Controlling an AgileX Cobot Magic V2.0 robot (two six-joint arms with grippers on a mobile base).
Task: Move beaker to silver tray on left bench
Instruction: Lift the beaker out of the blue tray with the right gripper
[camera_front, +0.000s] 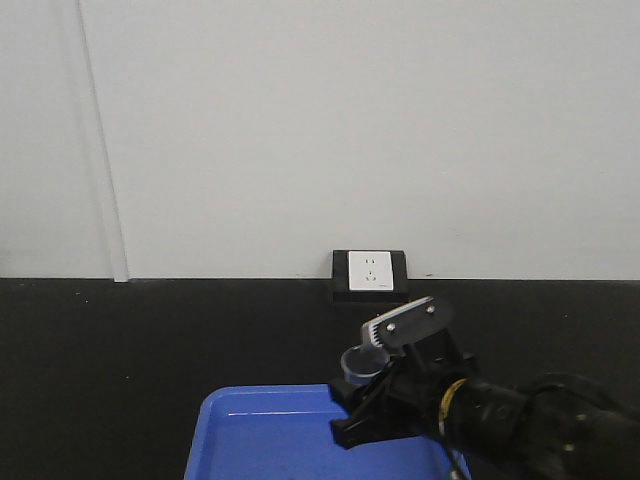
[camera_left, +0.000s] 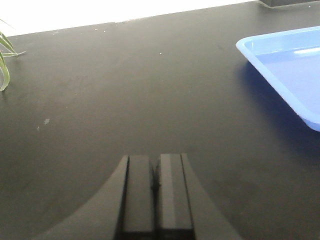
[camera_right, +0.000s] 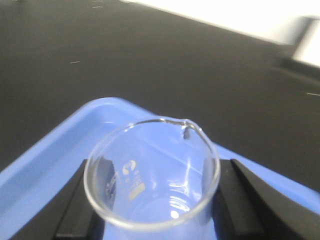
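Right wrist-mounted view gives you one beaker (camera_right: 152, 172), grasped between the fingers of your right hand (camera_right: 155, 205) at a corner of the one blue tray (camera_right: 45, 175). Its white printed marks are too blurred to read. Your left hand (camera_left: 155, 195) is clenched on nothing over the counter (camera_left: 125, 90), with bare black surface open up to the tray's edge.

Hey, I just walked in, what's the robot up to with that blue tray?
The right gripper has its fingers on either side of the beaker and grips it near the far edge of the blue tray. The beaker is lifted off the tray floor. The left gripper is shut and empty, hanging over the black bench beside the tray. No silver tray is in view, so the move to it is not yet done.
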